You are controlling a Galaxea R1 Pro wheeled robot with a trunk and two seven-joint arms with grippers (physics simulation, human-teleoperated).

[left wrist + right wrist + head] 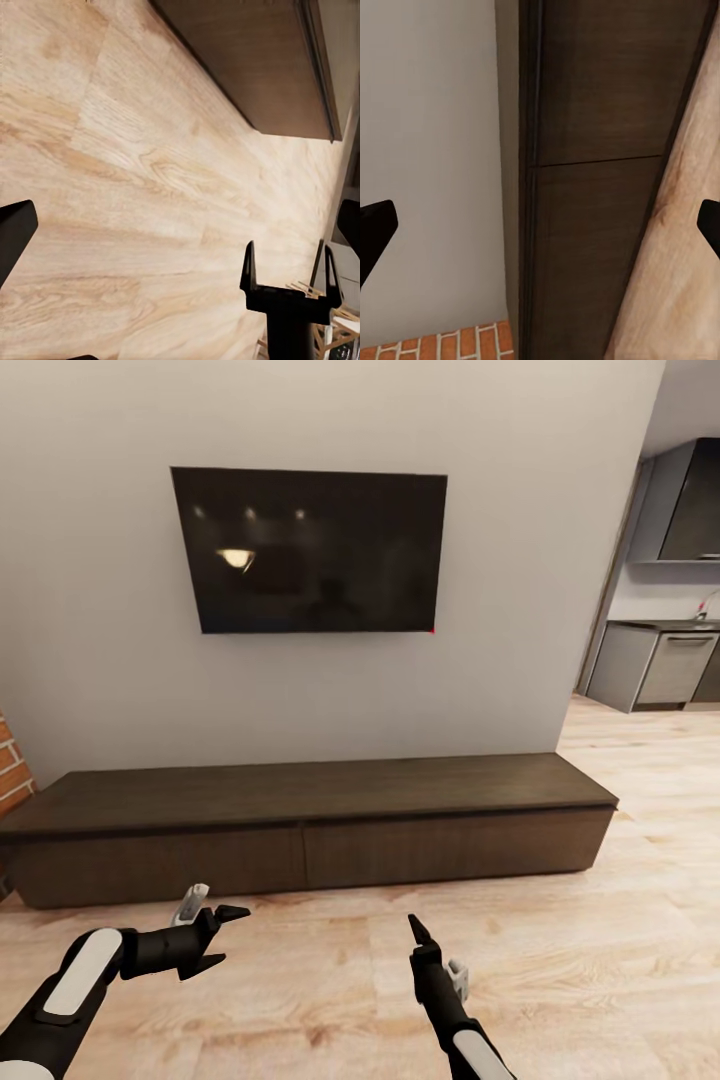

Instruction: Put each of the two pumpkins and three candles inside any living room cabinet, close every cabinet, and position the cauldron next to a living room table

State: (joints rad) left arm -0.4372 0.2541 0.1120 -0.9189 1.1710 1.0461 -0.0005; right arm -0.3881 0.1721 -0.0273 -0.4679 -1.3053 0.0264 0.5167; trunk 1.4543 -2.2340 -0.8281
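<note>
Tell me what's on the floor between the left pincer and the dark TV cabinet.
Nothing. In the head view, only bare pale wood floor lies between the open left pincer and the closed cabinet.

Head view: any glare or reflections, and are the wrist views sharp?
Head view: the wall TV mirrors a lamp and three small ceiling lights; lighting even, shadows soft. Left wrist view: floor grain slightly smeared. Right wrist view: cabinet front soft, no glare.
</note>
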